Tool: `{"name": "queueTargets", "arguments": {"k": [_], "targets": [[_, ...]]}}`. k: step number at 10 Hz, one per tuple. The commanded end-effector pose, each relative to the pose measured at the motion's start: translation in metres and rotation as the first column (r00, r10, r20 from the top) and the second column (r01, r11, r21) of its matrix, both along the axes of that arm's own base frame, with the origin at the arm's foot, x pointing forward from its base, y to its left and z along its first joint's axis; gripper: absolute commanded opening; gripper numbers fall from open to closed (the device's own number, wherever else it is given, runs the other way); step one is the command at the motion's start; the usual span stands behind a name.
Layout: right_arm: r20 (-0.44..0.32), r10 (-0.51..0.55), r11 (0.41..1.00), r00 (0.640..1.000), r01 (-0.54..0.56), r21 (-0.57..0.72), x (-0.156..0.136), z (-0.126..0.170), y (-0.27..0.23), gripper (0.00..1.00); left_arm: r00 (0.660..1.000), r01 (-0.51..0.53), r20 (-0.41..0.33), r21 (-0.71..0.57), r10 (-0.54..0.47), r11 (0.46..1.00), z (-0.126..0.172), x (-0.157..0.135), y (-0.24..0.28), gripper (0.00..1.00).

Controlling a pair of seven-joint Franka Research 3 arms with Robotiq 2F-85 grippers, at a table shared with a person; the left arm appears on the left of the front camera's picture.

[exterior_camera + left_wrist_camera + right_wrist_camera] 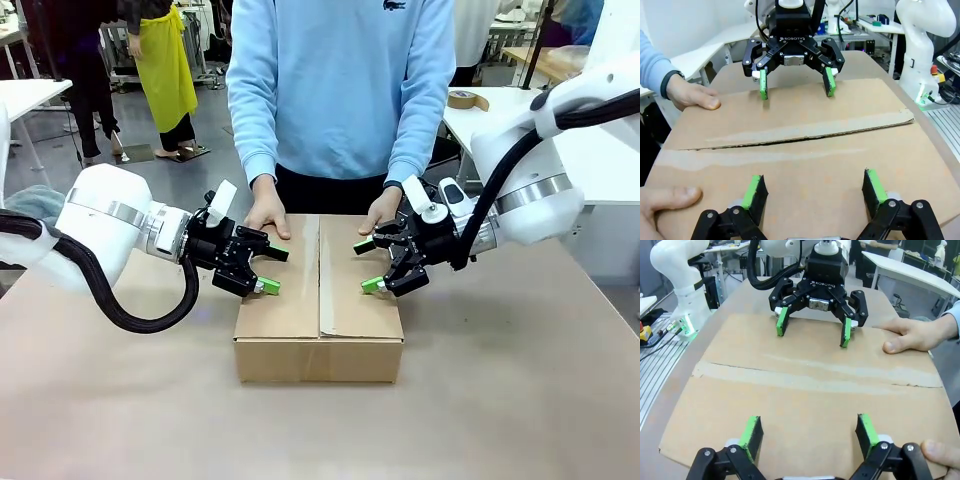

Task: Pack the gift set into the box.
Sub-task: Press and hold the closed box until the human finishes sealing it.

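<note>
Brown box (320, 355) sits mid-table (520, 400) toward the far edge, top flaps folded shut, the seam (320, 275) running from the robot's side to the person's. The gift set is presumably inside under the flaps, though that cannot be confirmed. Left gripper (272, 270) is low over the left flap and right gripper (368, 265) low over the right flap, both spread wide and empty, facing each other across the seam and about equally near it, while the person's hands (268, 215) lie flat on the flaps at the box's far edge.
</note>
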State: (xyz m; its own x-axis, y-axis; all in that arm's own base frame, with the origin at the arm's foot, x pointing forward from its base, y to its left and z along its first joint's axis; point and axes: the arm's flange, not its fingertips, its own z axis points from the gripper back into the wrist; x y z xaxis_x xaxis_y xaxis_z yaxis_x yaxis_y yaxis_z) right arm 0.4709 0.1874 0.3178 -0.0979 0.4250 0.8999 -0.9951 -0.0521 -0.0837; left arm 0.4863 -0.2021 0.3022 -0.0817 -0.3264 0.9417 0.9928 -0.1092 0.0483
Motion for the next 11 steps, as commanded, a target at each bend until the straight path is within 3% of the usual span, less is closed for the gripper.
{"name": "queueTargets", "arguments": {"k": [1,11], "targets": [[0.024,0.006,1.000,1.000,-0.005,-0.006,-0.0017,-0.0024,-0.0018,1.00,1.000,0.007,0.007,0.002,-0.007,1.000,-0.0006,-0.0024,-0.0006,1.00],[0.024,0.006,1.000,1.000,-0.005,-0.006,-0.0017,-0.0024,-0.0018,1.00,1.000,0.007,0.007,0.002,-0.007,1.000,-0.0006,-0.0024,-0.0006,1.00]]}}
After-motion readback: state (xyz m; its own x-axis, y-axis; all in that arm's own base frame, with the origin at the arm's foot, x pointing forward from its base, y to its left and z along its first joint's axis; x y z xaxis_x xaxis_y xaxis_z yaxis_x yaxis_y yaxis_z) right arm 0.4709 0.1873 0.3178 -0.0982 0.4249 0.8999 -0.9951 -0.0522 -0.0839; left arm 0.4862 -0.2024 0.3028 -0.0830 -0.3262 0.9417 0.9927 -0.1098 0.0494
